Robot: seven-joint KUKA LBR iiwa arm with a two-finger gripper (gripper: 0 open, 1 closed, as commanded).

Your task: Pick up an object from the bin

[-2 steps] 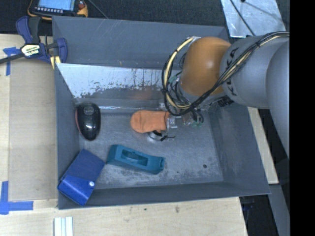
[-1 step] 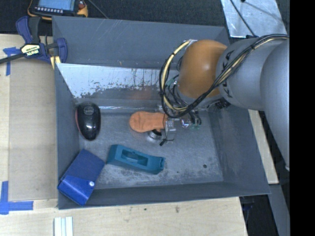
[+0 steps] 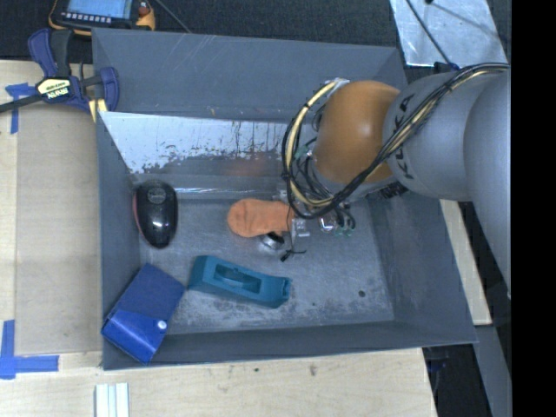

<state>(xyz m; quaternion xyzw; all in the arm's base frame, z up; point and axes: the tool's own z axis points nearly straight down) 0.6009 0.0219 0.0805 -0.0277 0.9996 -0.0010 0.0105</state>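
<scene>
Four loose things lay in the bin [image 3: 408, 268]. Nearest: a blue box [image 3: 142, 313] in the front-left corner, a teal plastic piece [image 3: 239, 282] just beside it. Mid-floor, an orange lump [image 3: 254, 217], judged soft, light, squashy; best pinched across its middle. The gripper [image 3: 283, 240] hung at its right end; claw state could not be told. Black mouse [image 3: 156, 215] sat view-left; open floor lay view-right.

One black mouse [image 3: 155, 215]; one orange lump [image 3: 252, 218]; one teal holder [image 3: 239, 281]; one blue box [image 3: 143, 311].
</scene>
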